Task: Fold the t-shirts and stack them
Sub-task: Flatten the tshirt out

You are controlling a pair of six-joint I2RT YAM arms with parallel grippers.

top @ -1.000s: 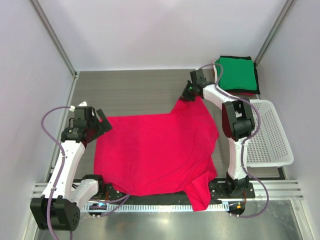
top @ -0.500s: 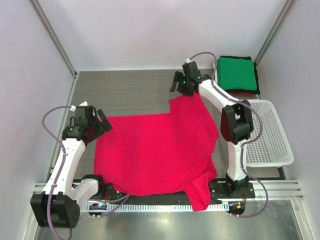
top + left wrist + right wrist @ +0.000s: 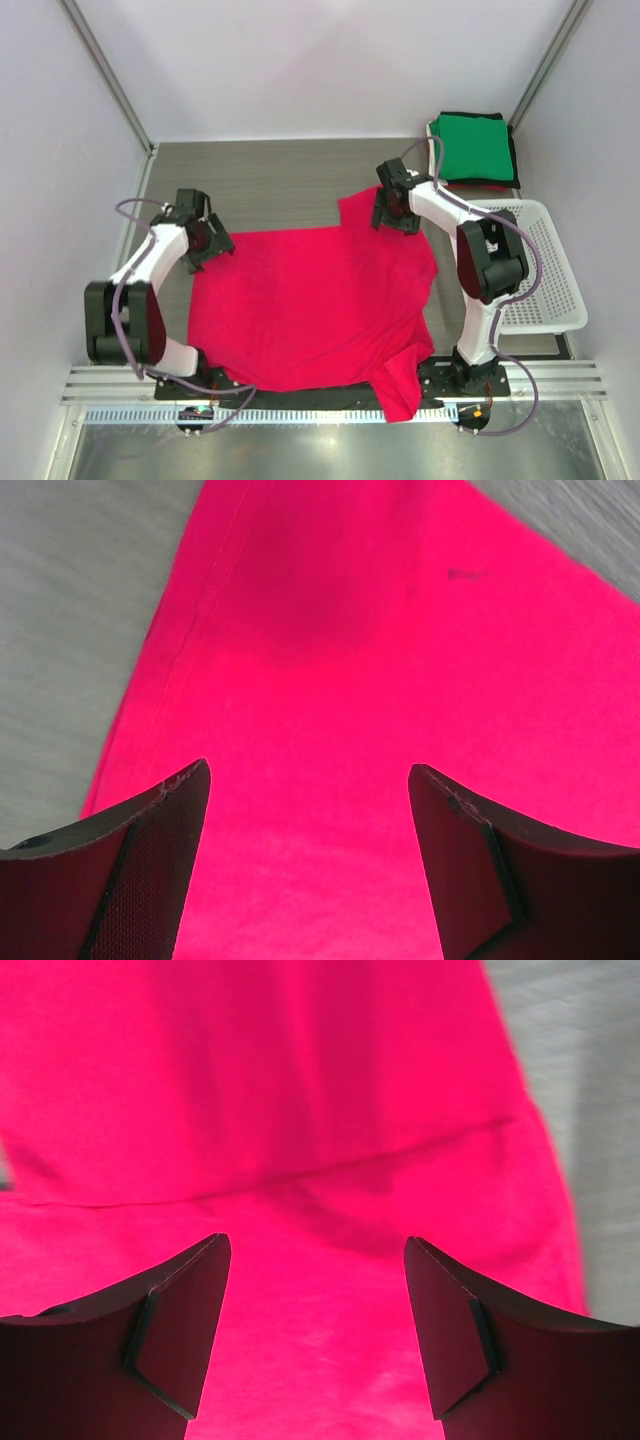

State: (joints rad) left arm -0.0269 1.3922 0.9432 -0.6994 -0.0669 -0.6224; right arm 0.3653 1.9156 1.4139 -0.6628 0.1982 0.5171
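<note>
Left hand (image 3: 205,242) sits over the left edge of the red-pink t-shirt (image 3: 310,300), fingers apart, nothing between them. Right hand (image 3: 392,208) is the same: spread wide above the shirt's far right corner. I see the shirt lying flat on the table (image 3: 270,180), one sleeve hanging off the near edge. Folded stack (image 3: 472,147), green on top, sits far right, just behind the mesh basket (image 3: 540,270).
</note>
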